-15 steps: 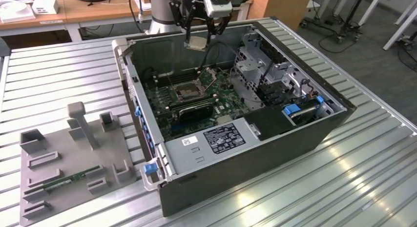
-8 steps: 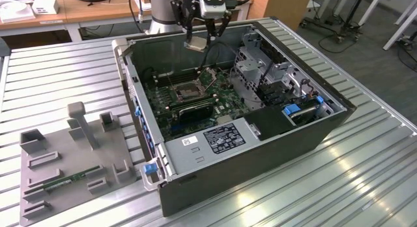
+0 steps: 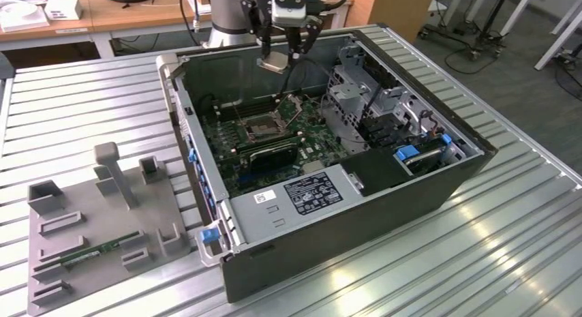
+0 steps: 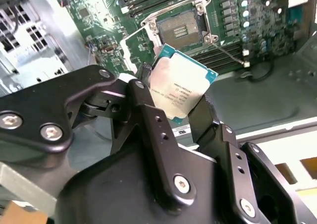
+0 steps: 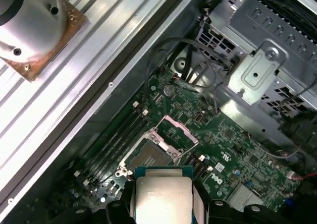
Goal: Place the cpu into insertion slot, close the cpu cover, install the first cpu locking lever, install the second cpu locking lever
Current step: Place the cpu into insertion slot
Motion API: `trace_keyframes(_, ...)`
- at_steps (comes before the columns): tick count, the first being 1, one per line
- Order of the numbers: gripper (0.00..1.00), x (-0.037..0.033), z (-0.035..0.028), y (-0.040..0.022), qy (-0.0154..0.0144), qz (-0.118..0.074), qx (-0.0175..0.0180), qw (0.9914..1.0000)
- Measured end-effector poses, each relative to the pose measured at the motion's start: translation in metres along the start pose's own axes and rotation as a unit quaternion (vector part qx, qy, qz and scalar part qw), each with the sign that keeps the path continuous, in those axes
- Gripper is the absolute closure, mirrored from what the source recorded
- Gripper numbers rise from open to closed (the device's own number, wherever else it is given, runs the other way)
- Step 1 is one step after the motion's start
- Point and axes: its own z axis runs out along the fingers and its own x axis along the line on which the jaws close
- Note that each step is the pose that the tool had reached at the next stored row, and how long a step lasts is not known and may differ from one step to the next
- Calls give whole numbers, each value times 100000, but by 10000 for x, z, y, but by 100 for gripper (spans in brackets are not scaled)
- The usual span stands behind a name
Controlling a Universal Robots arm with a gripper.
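Cut off and covered
Held between the jaws, the cpu (image 5: 163, 198) is cut by the first wrist view's edge and hides the insertion slot's (image 5: 148, 155) side nearest the jaws.

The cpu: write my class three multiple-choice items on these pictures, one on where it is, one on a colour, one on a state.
1. Where is the cpu?
A. Seated in the insertion slot
B. Held by the gripper above the motherboard
C. Resting on the cpu cover

2. What colour is the motherboard?
A. Green
B. Red
C. White

3. How does the cpu cover stand?
A. Shut flat over the cpu
B. Clamped in the gripper
C. Raised open beside the insertion slot

Key:
1 B: the second wrist view shows the fingers clamped on the chip's edges, with the board below.
2 A: the board is green in every view.
3 C: the first wrist view shows the frame tilted up and the slot bare.
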Motion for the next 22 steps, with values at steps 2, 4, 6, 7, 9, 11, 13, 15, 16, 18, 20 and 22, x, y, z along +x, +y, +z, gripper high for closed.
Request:
trace_keyframes(2,45,0,5,0,-160,1793,-40,99984)
trace_keyframes(4,45,0,9,-1,-321,3582,-72,99935)
trace_keyframes(6,45,0,14,-1,-484,5424,-111,99852)
trace_keyframes(7,45,0,16,-1,-568,6343,-128,99797)
trace_keyframes(9,45,0,21,-2,-730,8133,-163,99666)
trace_keyframes(11,45,-1,25,-2,-890,9901,-197,99504)
trace_keyframes(13,45,-1,30,-3,-1046,11656,-231,99313)
trace_keyframes(15,45,-1,36,-3,-1190,13286,-263,99106)
trace_keyframes(16,45,-1,38,-4,-1261,14055,-277,98999)
trace_keyframes(18,45,-1,46,-4,-1400,15597,-306,98766)
trace_keyframes(20,45,0,53,-5,-1532,17054,-329,98523)
trace_keyframes(22,45,0,62,-6,-1665,18536,-356,98252)
